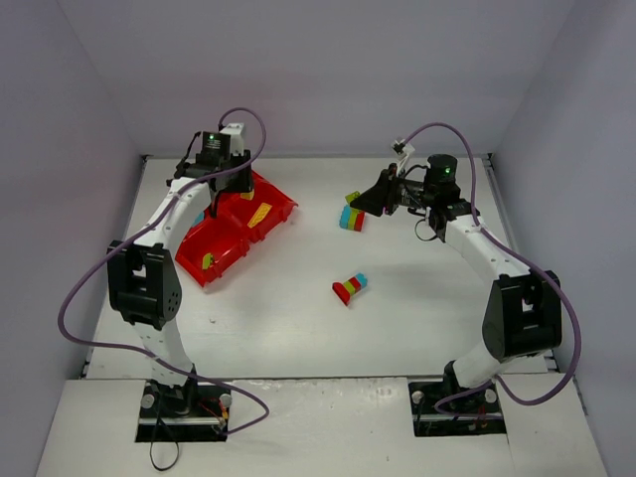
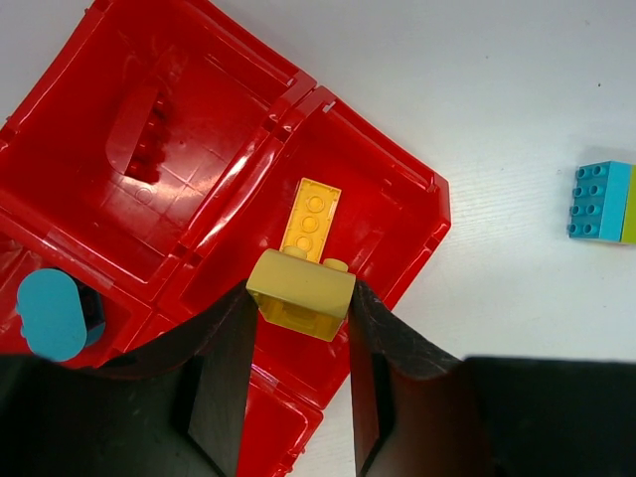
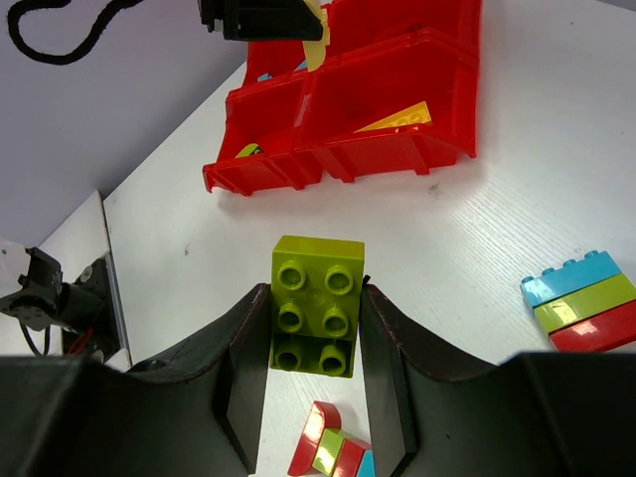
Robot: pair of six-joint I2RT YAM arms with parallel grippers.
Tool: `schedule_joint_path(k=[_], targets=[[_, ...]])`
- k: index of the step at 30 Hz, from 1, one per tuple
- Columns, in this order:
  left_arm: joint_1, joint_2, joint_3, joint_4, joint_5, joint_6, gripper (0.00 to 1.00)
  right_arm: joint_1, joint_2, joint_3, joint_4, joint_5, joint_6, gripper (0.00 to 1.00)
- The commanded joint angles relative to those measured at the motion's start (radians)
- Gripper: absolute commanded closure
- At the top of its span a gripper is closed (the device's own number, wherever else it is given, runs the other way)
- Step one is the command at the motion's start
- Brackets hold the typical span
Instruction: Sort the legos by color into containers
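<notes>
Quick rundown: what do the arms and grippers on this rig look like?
The left arm and right arm have white links, black joint housings and a purple cable looping alongside each. A green light glows at each wrist. The left gripper and right gripper have matte black, flat fingers.

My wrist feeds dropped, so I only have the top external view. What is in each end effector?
Observer: The left end effector is shut on a yellow lego, held over the red tray by the compartment with a long yellow lego in it.
Operator: And the right?
Observer: The right end effector is shut on a lime green lego, studs facing its camera.
Operator: Any other colour in the tray?
Observer: A teal-blue lego sits in a neighbouring compartment.
</notes>
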Motion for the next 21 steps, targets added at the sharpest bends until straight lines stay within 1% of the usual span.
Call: schedule_joint_path(k=[1,15,16,17,21], targets=[[-0.007,-0.010,0.055,0.027,-0.014,0.007,0.93,-0.005,-0.061,0.008,0.048,-0.001,-0.014,1.00],[-0.008,0.045,0.081,0.015,-0.019,0.012,0.93,-0.005,-0.070,0.004,0.014,0.016,-0.037,1.00],[-0.010,0.054,0.081,0.018,-0.020,0.012,0.92,-0.005,-0.070,0.002,0.014,0.019,-0.040,1.00],[-0.008,0.062,0.086,0.019,-0.023,0.012,0.88,-0.005,-0.070,0.002,0.013,0.019,-0.040,1.00],[-0.013,0.098,0.107,0.018,-0.040,0.013,0.86,-0.005,-0.059,0.011,0.011,0.016,-0.040,1.00]])
